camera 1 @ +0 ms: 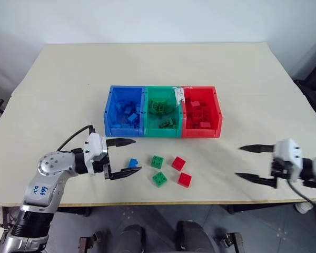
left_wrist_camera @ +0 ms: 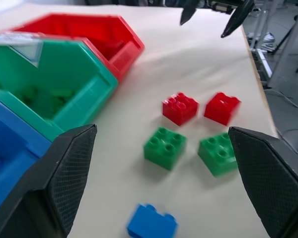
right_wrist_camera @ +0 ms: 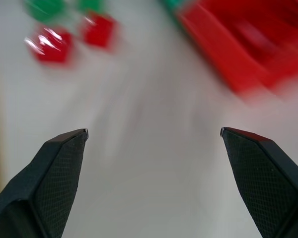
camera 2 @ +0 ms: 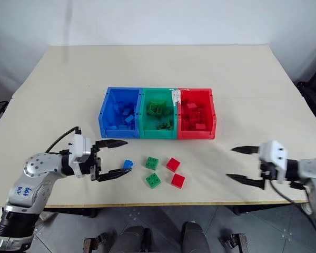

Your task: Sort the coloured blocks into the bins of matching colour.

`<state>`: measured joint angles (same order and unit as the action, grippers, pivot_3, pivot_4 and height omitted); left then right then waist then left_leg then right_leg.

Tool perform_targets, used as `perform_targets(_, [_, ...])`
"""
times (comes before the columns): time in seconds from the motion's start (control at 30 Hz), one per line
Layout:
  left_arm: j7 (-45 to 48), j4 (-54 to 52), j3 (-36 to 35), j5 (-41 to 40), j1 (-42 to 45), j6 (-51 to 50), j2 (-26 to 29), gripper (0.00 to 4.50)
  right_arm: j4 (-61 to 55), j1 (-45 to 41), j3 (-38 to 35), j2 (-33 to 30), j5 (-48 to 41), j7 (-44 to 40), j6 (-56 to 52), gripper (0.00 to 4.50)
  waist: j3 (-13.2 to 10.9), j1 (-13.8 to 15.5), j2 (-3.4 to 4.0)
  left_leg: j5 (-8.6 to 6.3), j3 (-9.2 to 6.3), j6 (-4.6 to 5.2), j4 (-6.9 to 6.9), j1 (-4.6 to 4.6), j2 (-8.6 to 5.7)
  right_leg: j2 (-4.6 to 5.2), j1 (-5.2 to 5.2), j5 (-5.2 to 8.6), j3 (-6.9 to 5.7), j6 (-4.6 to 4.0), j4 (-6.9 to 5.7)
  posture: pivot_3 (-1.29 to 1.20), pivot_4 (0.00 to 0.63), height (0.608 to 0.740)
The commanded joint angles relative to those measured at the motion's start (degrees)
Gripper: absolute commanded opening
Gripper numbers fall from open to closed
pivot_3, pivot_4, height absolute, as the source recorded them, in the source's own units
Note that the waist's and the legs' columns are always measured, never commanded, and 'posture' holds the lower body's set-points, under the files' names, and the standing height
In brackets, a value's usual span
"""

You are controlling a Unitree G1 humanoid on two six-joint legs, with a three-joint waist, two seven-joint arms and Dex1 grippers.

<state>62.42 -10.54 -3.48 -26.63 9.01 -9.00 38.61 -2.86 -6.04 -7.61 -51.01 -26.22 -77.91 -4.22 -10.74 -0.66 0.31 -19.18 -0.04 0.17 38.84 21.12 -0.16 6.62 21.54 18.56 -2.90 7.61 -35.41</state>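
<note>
Three joined bins stand mid-table: blue (camera 1: pixel 124 130), green (camera 1: pixel 162 132) and red (camera 1: pixel 201 132), each with blocks of its own colour inside. In front of them lie loose blocks: one blue (camera 1: pixel 132 162), two green (camera 1: pixel 157 161) (camera 1: pixel 159 179) and two red (camera 1: pixel 178 163) (camera 1: pixel 184 179). My left gripper (camera 1: pixel 137 155) is open, pointing right, with the blue block just off its nearer fingertip and nothing held. In the left wrist view the blue block (left_wrist_camera: pixel 151 223) sits low between the fingers. My right gripper (camera 1: pixel 238 162) is open and empty, right of the blocks, pointing left.
The table's front edge (camera 1: pixel 163 202) runs close below the loose blocks. Bare tabletop lies between the red blocks and my right gripper, and behind the bins. Dark equipment (camera 1: pixel 313 87) stands off the table's right side.
</note>
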Motion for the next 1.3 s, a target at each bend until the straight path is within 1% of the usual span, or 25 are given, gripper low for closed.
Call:
perform_targets(0.03, [1.1, -3.4, -2.7, -1.4, -2.8, 0.8, 1.6, 4.50, -12.3, 1.0, 4.6, 0.3, -4.2, 1.3, -8.7, 4.48, 0.0, 0.6, 0.02, -0.01, -0.02, 0.00, 0.00, 0.04, 0.00, 0.05, 0.02, 0.00, 0.00, 0.00, 0.00, 0.00, 0.150, 0.740])
perform_targets(0.13, [1.0, -5.4, -3.8, -2.1, -5.3, 0.4, 2.2, 4.50, -17.7, 1.6, 8.3, 1.8, -4.5, 4.9, -13.7, 4.48, 0.0, 1.4, 0.00, -0.09, -0.31, 0.01, 0.14, 0.19, -0.07, 0.23, -0.04, 0.01, 0.10, -0.02, 0.14, 0.00, 0.150, 0.740])
perform_targets(0.17, [1.0, -6.5, -4.1, -2.4, -6.4, 0.1, 2.4, 4.50, -18.5, 1.6, 9.9, 2.7, -2.8, 7.2, -14.9, 4.48, 0.0, 1.7, 0.00, -0.11, -0.35, 0.01, 0.15, 0.20, -0.07, 0.28, -0.09, 0.00, 0.14, -0.04, 0.25, 0.00, 0.150, 0.740])
perform_targets(0.27, [0.8, -8.6, -4.7, -2.8, -8.5, -0.5, 2.8, 4.50, -18.0, 1.6, 13.6, 5.0, 2.5, 11.6, -14.4, 4.48, 0.0, 2.0, 0.01, -0.15, -0.42, 0.01, 0.12, 0.23, -0.12, 0.38, -0.12, 0.00, 0.11, -0.07, 0.34, 0.00, 0.150, 0.740])
perform_targets(0.4, [0.3, -9.7, -5.3, -2.8, -9.5, -1.3, 3.1, 4.50, -16.4, 1.0, 16.8, 7.2, 9.1, 16.8, -12.9, 4.48, 0.0, 1.9, 0.01, -0.16, -0.41, 0.02, 0.08, 0.26, -0.17, 0.36, -0.08, 0.01, 0.08, -0.08, 0.34, 0.00, 0.150, 0.740])
perform_targets(0.47, [0.1, -10.0, -5.6, -2.9, -9.6, -1.6, 3.2, 4.50, -16.5, 0.9, 17.4, 7.9, 10.3, 18.8, -14.3, 4.48, 0.0, 1.8, 0.01, -0.16, -0.37, 0.02, 0.07, 0.26, -0.16, 0.27, -0.05, 0.01, 0.05, -0.08, 0.34, 0.00, 0.150, 0.740])
perform_targets(0.57, [0.0, -10.1, -5.9, -2.8, -9.4, -1.9, 3.3, 4.50, -16.3, 0.8, 17.4, 8.4, 9.8, 18.5, -14.2, 3.86, 0.0, 1.8, 0.01, -0.16, -0.32, 0.01, 0.06, 0.25, -0.12, 0.08, -0.05, 0.01, 0.01, -0.08, 0.34, 0.00, 0.150, 0.740])
perform_targets(0.7, [0.1, -9.7, -5.8, -2.7, -8.8, -2.0, 3.3, 4.50, -16.1, 0.1, 17.0, 9.4, 8.1, 18.1, -14.2, 2.43, 0.0, 1.8, 0.01, -0.16, -0.29, 0.02, 0.05, 0.23, -0.09, 0.06, -0.05, 0.01, 0.02, -0.07, 0.34, 0.00, 0.150, 0.740])
perform_targets(0.8, [0.2, -9.4, -5.7, -2.7, -8.2, -1.8, 3.1, 4.50, -17.2, 0.6, 14.9, 10.3, 1.1, 12.4, -12.7, 1.44, 0.0, 1.8, 0.01, -0.17, -0.28, 0.03, 0.05, 0.23, -0.09, 0.06, -0.05, 0.01, 0.02, -0.07, 0.34, 0.00, 0.150, 0.740])
perform_targets(0.87, [0.8, -9.4, -5.6, -3.6, -8.1, -2.2, 3.0, 4.50, -17.2, 0.8, 12.6, 10.5, -2.4, 11.2, -13.6, 1.45, 0.0, 1.9, 0.01, -0.17, -0.28, 0.05, 0.05, 0.23, -0.10, 0.05, -0.06, 0.00, 0.01, -0.07, 0.34, 0.00, 0.150, 0.740])
perform_targets(0.97, [0.2, -9.6, -5.6, -3.5, -8.6, -1.8, 2.4, 4.50, -14.2, -1.0, 9.7, 10.6, -3.8, 11.2, -13.0, 1.45, 0.0, 1.8, 0.01, -0.19, -0.28, 0.08, 0.07, 0.23, -0.10, 0.08, -0.07, 0.00, 0.03, -0.07, 0.34, 0.00, 0.150, 0.740])
perform_targets(1.03, [-1.2, -9.7, -6.2, -3.5, -8.9, -1.7, 1.8, 4.50, -11.7, -5.0, 6.9, 12.5, -6.0, 14.1, -14.6, 1.45, 0.0, 1.8, 0.01, -0.19, -0.27, 0.07, 0.07, 0.21, -0.09, 0.09, -0.07, 0.00, 0.04, -0.07, 0.34, 0.00, 0.150, 0.740])
perform_targets(1.07, [-2.3, -9.7, -6.7, -3.6, -8.9, -1.8, 1.2, 4.50, -9.1, -8.6, 5.4, 14.3, -6.0, 17.0, -14.2, 1.45, 0.0, 1.5, 0.01, -0.19, -0.27, 0.07, 0.07, 0.20, -0.07, 0.10, -0.07, 0.00, 0.04, -0.07, 0.34, 0.00, 0.150, 0.740])
perform_targets(1.13, [-4.2, -9.6, -7.4, -3.3, -8.9, -1.7, 0.3, 4.50, -3.2, -15.5, 3.7, 17.2, -3.4, 21.8, -11.8, 1.45, 0.0, 0.7, 0.02, -0.17, -0.19, 0.03, 0.05, 0.17, -0.03, 0.09, -0.05, 0.00, 0.03, -0.07, 0.31, 0.00, 0.150, 0.740])
perform_targets(1.2, [-5.4, -9.6, -7.7, -2.8, -8.9, -1.5, -0.3, 4.50, 2.0, -20.2, 3.1, 18.9, -0.7, 23.4, -7.8, 1.45, 0.0, 0.4, 0.02, -0.16, -0.20, -0.02, 0.04, 0.15, 0.00, 0.07, -0.03, 0.00, 0.02, -0.07, 0.27, 0.00, 0.150, 0.740])
perform_targets(1.3, [-7.1, -10.0, -8.7, -3.6, -9.2, -2.6, -0.5, 4.50, 14.8, -29.3, 3.0, 20.5, 4.7, 27.3, -2.2, 1.45, 0.0, 0.3, 0.02, -0.16, -0.16, -0.02, -0.01, 0.17, -0.02, 0.02, 0.05, 0.01, -0.05, -0.08, 0.09, 0.00, 0.150, 0.740])
